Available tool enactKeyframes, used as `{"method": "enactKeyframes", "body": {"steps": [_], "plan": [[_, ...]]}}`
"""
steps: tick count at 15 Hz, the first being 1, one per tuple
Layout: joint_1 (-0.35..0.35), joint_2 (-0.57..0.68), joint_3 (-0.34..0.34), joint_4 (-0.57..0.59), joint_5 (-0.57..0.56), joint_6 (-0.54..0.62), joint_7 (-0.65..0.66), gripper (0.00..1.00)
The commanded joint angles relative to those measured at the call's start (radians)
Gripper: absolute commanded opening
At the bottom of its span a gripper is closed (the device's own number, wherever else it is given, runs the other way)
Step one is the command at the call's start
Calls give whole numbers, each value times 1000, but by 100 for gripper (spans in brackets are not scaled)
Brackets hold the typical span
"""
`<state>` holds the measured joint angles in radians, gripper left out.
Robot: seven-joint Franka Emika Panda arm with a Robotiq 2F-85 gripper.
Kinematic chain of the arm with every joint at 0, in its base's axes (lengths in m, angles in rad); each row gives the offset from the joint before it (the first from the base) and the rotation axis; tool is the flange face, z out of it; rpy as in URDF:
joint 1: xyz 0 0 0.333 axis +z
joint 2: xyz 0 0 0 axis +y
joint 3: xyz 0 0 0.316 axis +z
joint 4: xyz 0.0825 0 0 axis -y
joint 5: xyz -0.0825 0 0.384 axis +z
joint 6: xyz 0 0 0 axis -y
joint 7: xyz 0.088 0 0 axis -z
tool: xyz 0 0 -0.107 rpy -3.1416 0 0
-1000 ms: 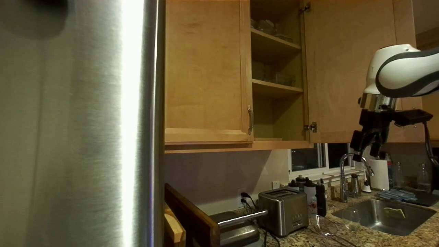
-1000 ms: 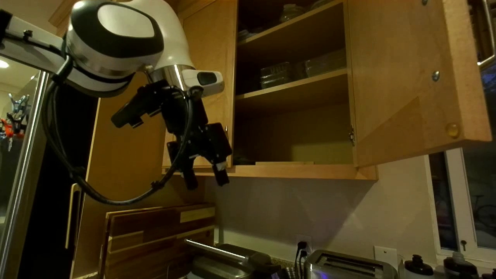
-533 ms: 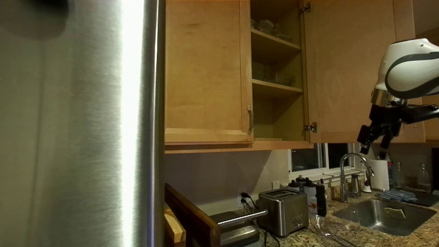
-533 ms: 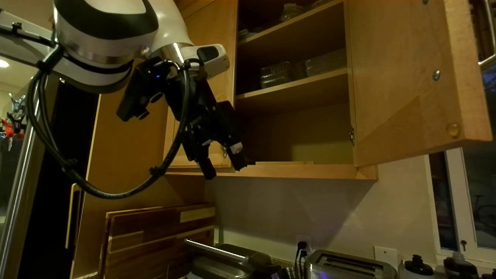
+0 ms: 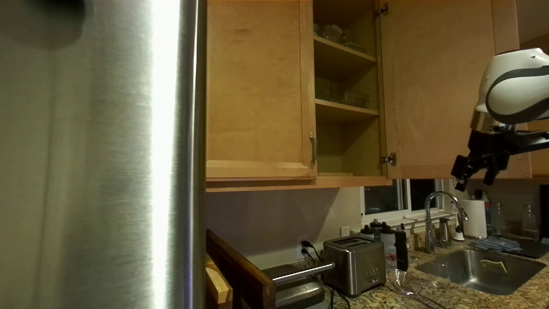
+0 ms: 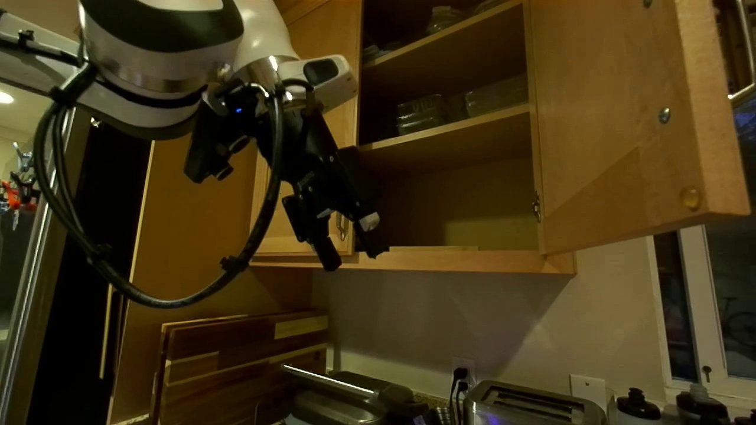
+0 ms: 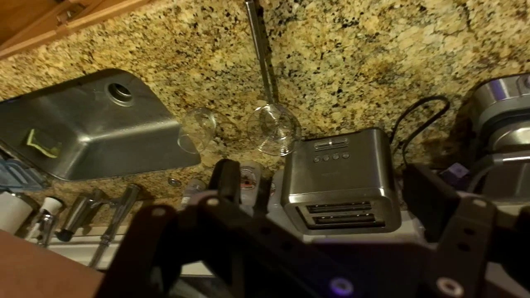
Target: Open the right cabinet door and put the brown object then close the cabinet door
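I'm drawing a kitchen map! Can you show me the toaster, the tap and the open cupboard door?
Toaster [image 7: 340, 177], in the wrist view: its metal front.
Tap [image 5: 429, 234], in an exterior view: its upright pipe.
Open cupboard door [image 6: 614, 124], in an exterior view: its inside face.

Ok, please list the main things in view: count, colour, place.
Open cabinet: one, honey, wall above counter
Right cabinet door: one, honey, swung open
Left cabinet door: one, honey, left side
Brown object: one, pale brown, cabinet bottom
Fridge: one, silver, left foreground
Toaster: one, silver, on counter
Sink: one, silver, in counter
Sponge: one, yellow, in sink
Faucet: one, silver, behind sink
Bottles: several, black and pale, beside toaster
Cutting boards: at least two, brown, below cabinet
Robot arm: one, mostly white, before cabinet
Jaws: one pair, black, open, on arm
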<state>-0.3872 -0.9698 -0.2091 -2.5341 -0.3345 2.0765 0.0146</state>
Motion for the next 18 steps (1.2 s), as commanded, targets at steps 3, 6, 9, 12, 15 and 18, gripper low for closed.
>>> {"method": "enactKeyframes", "body": {"steps": [3,6,9,12,15,18], "plan": [[-124,-13,-78,7,-57,106,59,100],[-188,-9,-118,-2,-101,211,49,100],[-269,18,-151,-1,-154,324,40,100],[-346,56,-174,8,-163,415,36,100],[-409,113,-179,15,-146,512,29,100],[-428,177,-162,21,-119,596,15,100]]}}
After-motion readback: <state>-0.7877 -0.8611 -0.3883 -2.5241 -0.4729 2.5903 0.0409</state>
